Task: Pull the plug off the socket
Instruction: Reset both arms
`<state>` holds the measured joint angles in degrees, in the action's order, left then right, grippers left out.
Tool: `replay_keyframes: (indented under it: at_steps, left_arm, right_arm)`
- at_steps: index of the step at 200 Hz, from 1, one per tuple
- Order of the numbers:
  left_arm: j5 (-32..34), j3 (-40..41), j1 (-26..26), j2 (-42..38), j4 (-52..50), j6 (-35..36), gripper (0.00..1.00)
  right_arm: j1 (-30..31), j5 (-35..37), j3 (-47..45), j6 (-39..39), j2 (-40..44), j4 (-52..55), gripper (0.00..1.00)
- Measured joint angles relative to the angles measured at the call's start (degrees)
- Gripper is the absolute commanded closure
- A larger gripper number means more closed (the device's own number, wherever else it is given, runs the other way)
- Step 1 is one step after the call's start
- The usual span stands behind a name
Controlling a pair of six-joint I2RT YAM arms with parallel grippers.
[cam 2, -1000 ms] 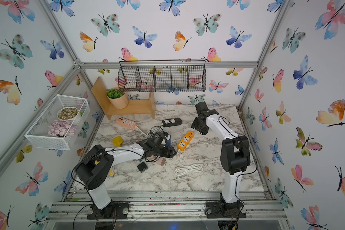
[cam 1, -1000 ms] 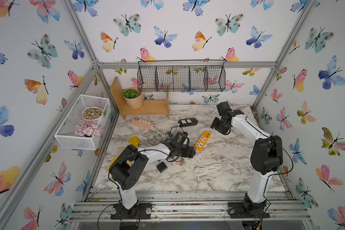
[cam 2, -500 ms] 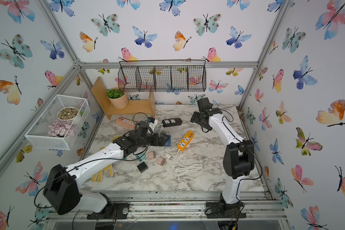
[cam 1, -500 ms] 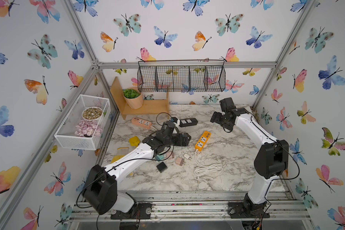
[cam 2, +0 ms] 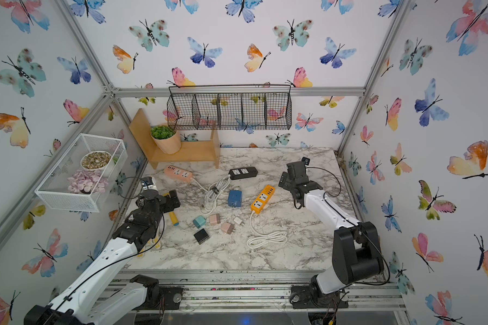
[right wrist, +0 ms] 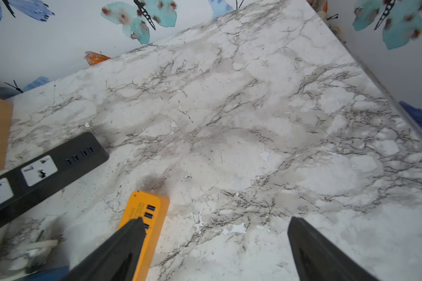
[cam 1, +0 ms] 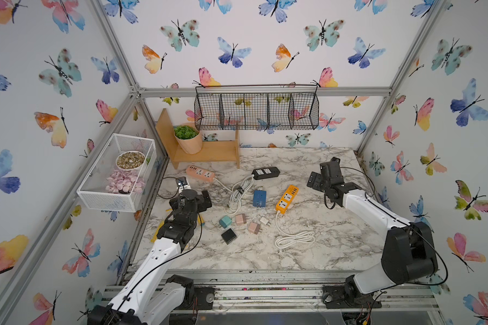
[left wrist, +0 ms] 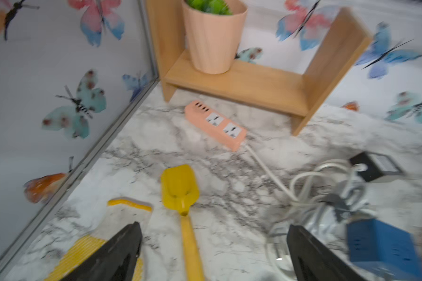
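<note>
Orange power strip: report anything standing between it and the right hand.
Nothing visible does. The right hand, open, hangs by the USB end of the orange power strip, with only bare marble table between them. The loose plugs lie on the strip's other side.

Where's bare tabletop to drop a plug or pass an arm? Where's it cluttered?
Free: the back right corner, between the black power strip and the right wall; and the front band of the table, between the coiled white cord and the front rail. Crowded: the middle, where small plugs, blue adapter, orange power strip and bundled cords lie close.
</note>
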<state>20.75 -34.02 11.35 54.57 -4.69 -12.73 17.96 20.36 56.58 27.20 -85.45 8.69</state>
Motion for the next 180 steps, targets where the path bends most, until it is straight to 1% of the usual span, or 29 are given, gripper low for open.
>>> replay_keyframes:
  at_steps: [7, 11, 13, 17, 33, 51, 76, 92, 108, 129, 132, 148, 158, 180]
  left_arm:
    - [-1.2, 1.7, -1.99, 0.68, 1.4, 1.66, 0.02]
    - [-2.45, 2.8, -3.58, 1.29, 2.69, 2.86, 0.02]
    - [-3.41, 3.63, -5.22, 2.05, 3.93, 3.28, 0.02]
    - [-4.76, 4.52, -6.51, 2.71, 5.22, 3.87, 0.02]
    - [-8.31, 8.81, -10.05, 5.64, 12.63, 6.45, 0.02]
    - [-10.97, 13.07, -10.6, 8.17, 20.94, 7.43, 0.02]
    - [-12.83, 14.82, -10.6, 14.27, 31.12, 7.65, 0.02]
    - [-13.73, 16.35, -10.6, 17.7, 38.73, 8.09, 0.02]
    - [-14.58, 17.73, -10.64, 19.08, 43.67, 8.72, 0.02]
    - [-14.71, 19.23, -10.71, 21.03, 50.95, 8.76, 0.02]
    - [-14.73, 19.85, -10.73, 21.81, 53.59, 8.81, 0.01]
    - [-15.15, 22.51, -10.88, 24.92, 61.22, 9.14, 0.02]
    - [-15.72, 23.63, -10.88, 26.23, 62.93, 9.25, 0.02]
    - [-16.33, 23.82, -10.88, 26.32, 64.41, 9.4, 0.02]
  right_arm:
    - [0.0, 0.63, -4.11, -1.81, 1.46, -4.92, 0.02]
    - [0.0, 0.94, -6.64, -3.34, 2.29, -8.26, 0.02]
    - [0.0, 1.11, -7.67, -3.8, 2.64, -9.66, 0.02]
    - [0.0, 1.44, -9.66, -5.27, 3.21, -12.41, 0.02]
    - [0.0, 3.23, -15.19, -10.14, 3.98, -21.44, 0.02]
    - [0.0, 4.37, -18.47, -14.12, 3.02, -29.33, 0.02]
    - [0.0, 5.86, -23.54, -16.85, 1.29, -41.05, 0.02]
    - [0.0, 6.49, -23.34, -18.08, -1.16, -42.73, 0.02]
    - [0.0, 6.99, -22.53, -19.54, -3.15, -45.03, 0.02]
    - [-0.02, 8.37, -22.43, -20.92, -3.26, -46.58, 0.02]
    - [-0.02, 8.5, -22.45, -21.2, -3.26, -46.95, 0.02]
    - [-0.26, 8.96, -22.99, -22.6, -3.15, -49.0, 0.02]
    - [-0.63, 8.87, -23.58, -23.19, -2.89, -49.83, 0.02]
    - [-1.46, 8.46, -24.79, -24.61, -2.73, -52.3, 0.02]
